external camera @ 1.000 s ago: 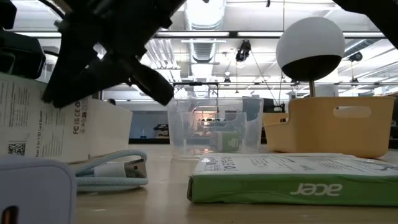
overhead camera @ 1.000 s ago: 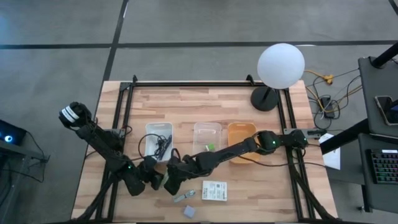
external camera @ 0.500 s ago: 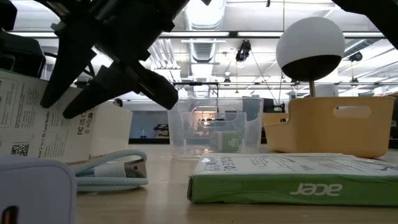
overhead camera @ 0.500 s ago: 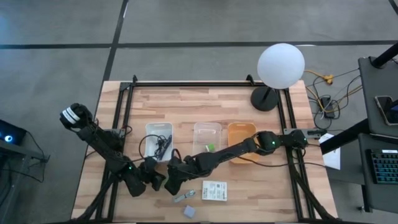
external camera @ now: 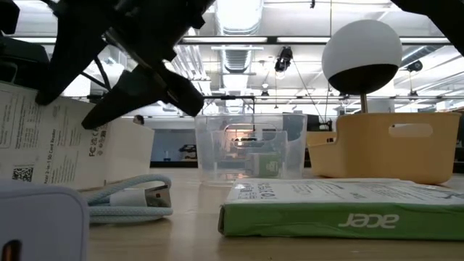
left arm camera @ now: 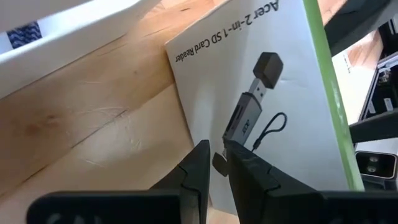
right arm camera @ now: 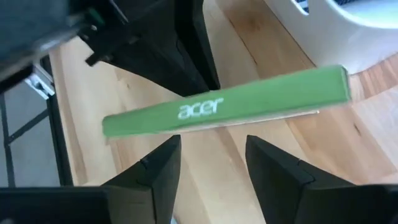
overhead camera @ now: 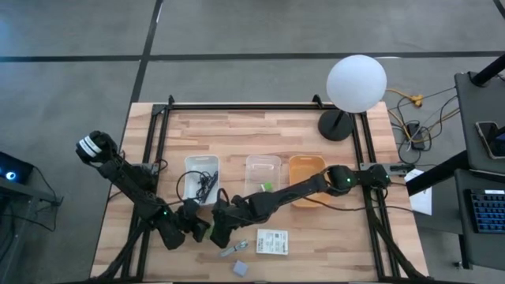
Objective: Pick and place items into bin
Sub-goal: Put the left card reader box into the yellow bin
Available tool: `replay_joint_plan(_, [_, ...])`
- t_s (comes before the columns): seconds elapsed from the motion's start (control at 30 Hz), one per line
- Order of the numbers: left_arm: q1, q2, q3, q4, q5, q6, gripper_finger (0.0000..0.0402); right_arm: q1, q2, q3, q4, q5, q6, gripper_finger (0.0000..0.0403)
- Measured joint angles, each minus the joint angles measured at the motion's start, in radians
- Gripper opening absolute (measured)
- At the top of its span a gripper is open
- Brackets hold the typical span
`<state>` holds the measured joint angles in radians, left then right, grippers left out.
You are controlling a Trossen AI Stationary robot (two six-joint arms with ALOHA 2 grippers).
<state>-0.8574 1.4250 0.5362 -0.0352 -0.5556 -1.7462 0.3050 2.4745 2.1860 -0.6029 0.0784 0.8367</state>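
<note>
A white Acer card-reader box [left arm camera: 280, 93] with a green side [right arm camera: 224, 107] stands on edge and tilted near the table's near-left part [overhead camera: 207, 229], and shows at the left of the low view [external camera: 51, 145]. My left gripper [left arm camera: 216, 163] is shut at its white face. My right gripper [right arm camera: 208, 163] is open, its fingers just short of the green side, touching nothing. A second Acer box [overhead camera: 272, 241] lies flat on the table. A light-blue cable [external camera: 123, 199] and a grey-blue cube [overhead camera: 241, 268] lie near the near edge. My left gripper pinches the box at the lower edge of its white face [left arm camera: 219, 149], close to the printed card reader. Only a small grey bit shows between the fingertips [left arm camera: 200, 163]. The box stands on edge, tilted. Whether its bottom rests on the table does not show.
Three bins stand in a row mid-table: a white one [overhead camera: 201, 164] with a black cable, a clear one [overhead camera: 263, 162] with a green item, an orange one [overhead camera: 306, 164]. A globe lamp [overhead camera: 355, 83] stands at the far right. Both arms crowd the near-left area.
In the low view the dark fingers over the box have spread apart from a shut shape, which I take for my right gripper opening off the box. The box has tipped a little, its top edge now slanting more. The left arm has kept still.
</note>
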Motion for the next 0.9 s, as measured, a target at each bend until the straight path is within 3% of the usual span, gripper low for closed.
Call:
replay_joint_plan(0.4, [0.0, 0.0, 0.0, 0.0, 0.0, 0.0, 0.0039, -0.004, -0.007, 0.0, -0.031, -0.026, -0.016, 0.0179])
replay_joint_plan(0.67, [0.0, 0.0, 0.0, 0.001, 0.002, 0.0, 0.0039, -0.007, -0.047, 0.0, -0.092, 0.039, -0.355, 0.0195])
replay_joint_plan(0.9, [0.0, 0.0, -0.001, 0.001, 0.004, 0.0, 0.0039, -0.004, -0.083, 0.002, -0.1, 0.108, -0.939, 0.0196])
